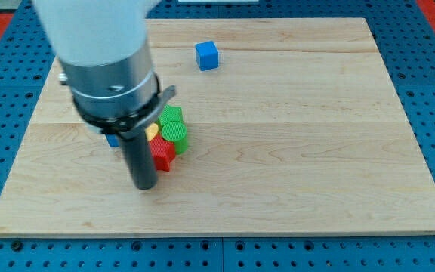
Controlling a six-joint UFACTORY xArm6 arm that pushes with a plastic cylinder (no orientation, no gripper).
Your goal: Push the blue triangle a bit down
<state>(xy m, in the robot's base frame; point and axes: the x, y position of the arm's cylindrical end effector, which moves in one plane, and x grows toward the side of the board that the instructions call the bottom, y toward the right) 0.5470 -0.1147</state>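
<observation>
Only a small corner of a blue block (112, 140) shows at the left of the rod, under the arm's grey collar; its shape is hidden, so I cannot tell whether it is the blue triangle. My tip (143, 186) rests on the board just below and to the right of that corner. A cluster of blocks sits right of the rod: a green cylinder (176, 133), another green block (172, 115) above it, a yellow block (152, 133) and a red block (162, 153). The rod touches or nearly touches the red block.
A blue cube (208, 55) stands alone near the view's top centre. The wooden board (316, 151) lies on a blue pegboard table. The arm's white body covers the board's upper left.
</observation>
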